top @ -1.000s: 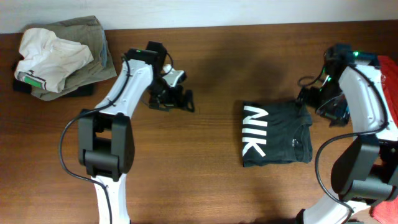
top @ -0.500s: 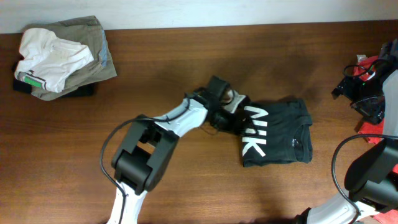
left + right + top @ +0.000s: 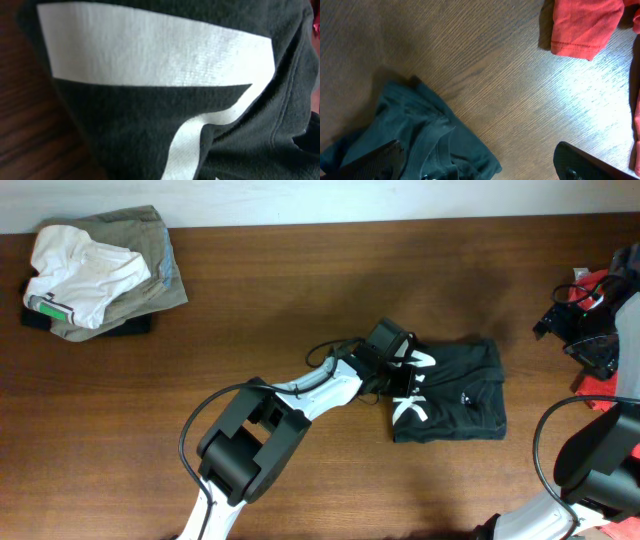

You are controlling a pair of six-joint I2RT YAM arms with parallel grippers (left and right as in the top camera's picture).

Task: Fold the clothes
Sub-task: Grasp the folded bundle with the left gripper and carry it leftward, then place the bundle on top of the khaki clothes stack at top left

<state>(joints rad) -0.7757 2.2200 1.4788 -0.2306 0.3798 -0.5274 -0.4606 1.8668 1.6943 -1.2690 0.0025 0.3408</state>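
Bare table (image 3: 300,290) between clothes pile (image 3: 95,265) and folded T-shirt (image 3: 460,390); left arm (image 3: 310,390) crosses below.

Brown wooden table (image 3: 300,290), the grain running left to right. Just right of centre lies the folded black T-shirt (image 3: 460,395), its white lettering rumpled along the left edge. In the far left corner sits a heap of clothes (image 3: 95,270), a white piece on top of olive ones. Red cloth (image 3: 582,22) lies at the far right edge.

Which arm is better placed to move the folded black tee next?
Left. The left gripper is already shut on the black T-shirt at its lettered edge. The right gripper hangs open, holding nothing, out by the red cloth at the table's right side.
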